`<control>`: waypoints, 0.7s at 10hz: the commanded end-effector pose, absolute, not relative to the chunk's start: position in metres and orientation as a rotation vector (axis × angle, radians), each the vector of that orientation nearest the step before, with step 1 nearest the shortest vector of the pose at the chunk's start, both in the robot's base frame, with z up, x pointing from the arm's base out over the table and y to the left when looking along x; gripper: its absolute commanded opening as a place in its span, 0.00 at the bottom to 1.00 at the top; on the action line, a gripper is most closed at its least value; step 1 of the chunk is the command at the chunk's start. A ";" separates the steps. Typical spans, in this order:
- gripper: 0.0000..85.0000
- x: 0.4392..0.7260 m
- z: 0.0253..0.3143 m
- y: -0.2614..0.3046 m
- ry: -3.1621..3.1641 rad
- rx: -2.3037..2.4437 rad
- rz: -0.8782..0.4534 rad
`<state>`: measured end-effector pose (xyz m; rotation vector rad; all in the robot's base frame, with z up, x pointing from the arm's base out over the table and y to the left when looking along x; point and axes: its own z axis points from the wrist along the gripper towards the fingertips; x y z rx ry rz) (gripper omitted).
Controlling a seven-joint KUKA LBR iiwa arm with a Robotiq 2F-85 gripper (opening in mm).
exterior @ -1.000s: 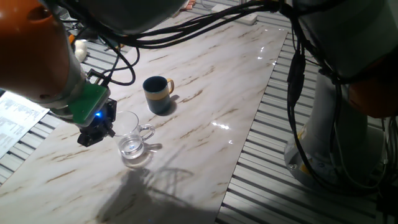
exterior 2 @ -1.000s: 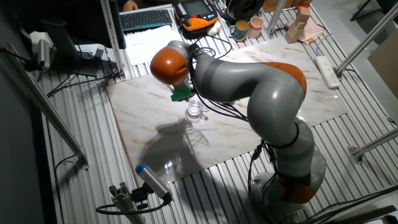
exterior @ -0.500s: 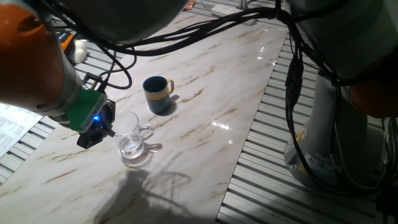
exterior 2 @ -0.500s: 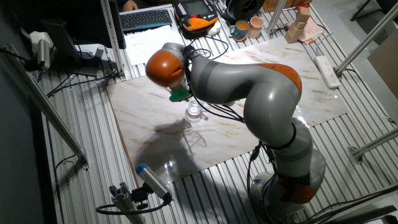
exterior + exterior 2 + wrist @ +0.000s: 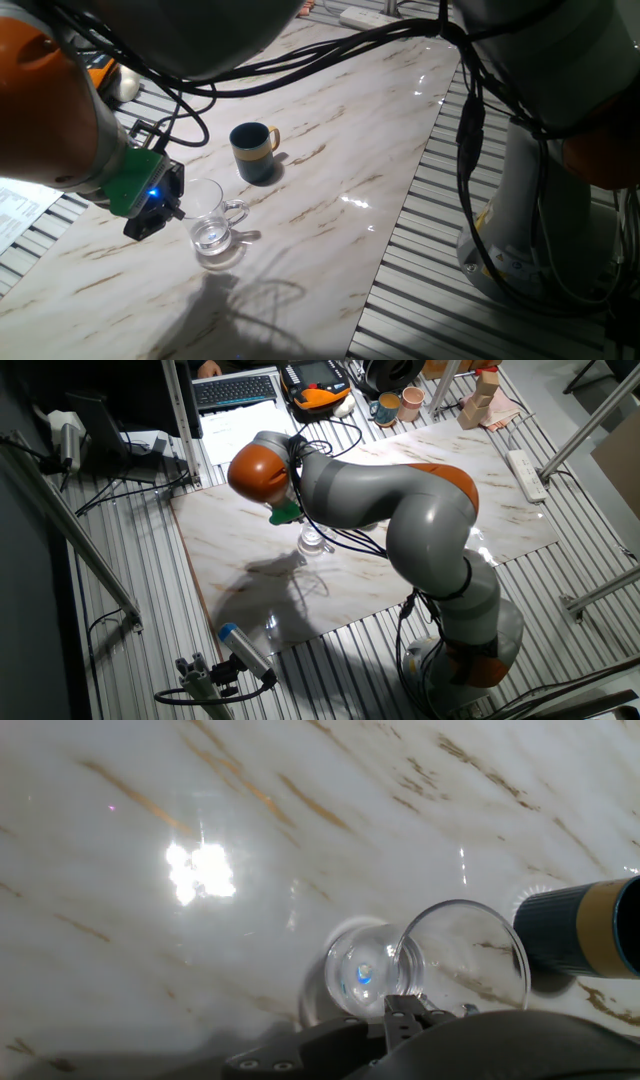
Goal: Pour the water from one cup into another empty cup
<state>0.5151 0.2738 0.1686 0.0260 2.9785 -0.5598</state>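
The claw [image 5: 152, 213] hangs low over the desk [image 5: 330, 150], just beside the rim of the glass mug [image 5: 212, 223], on the side away from the mug's handle. In one fixed view the dark fingers are close to the glass, but whether they touch it I cannot tell, and also not if the claw is wide or narrow; the hand view shows only a dark part of it at the lower edge. A green piece with a small blue light sits above the claw.

The glass mug stands upright on the marble desk, its loop handle pointing away from the claw. The water [image 5: 212, 238] lies as a thin layer in its bottom. In the hand view the mug [image 5: 420, 968] is seen from above, its round rim just in front of the claw.

The dark blue mug [image 5: 252, 150] with the yellow-tan handle stands upright near the glass mug, apart from it. In the hand view it [image 5: 585, 932] shows at the right edge, with its tan band.

In the other fixed view the arm [image 5: 400, 500] bends over the desk and the glass mug [image 5: 314, 539] is under it.
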 end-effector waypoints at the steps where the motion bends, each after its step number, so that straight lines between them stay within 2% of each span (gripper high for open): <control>1: 0.00 0.515 0.168 0.274 2.974 0.027 -0.570; 7: 0.00 0.516 0.168 0.274 2.963 0.021 -0.631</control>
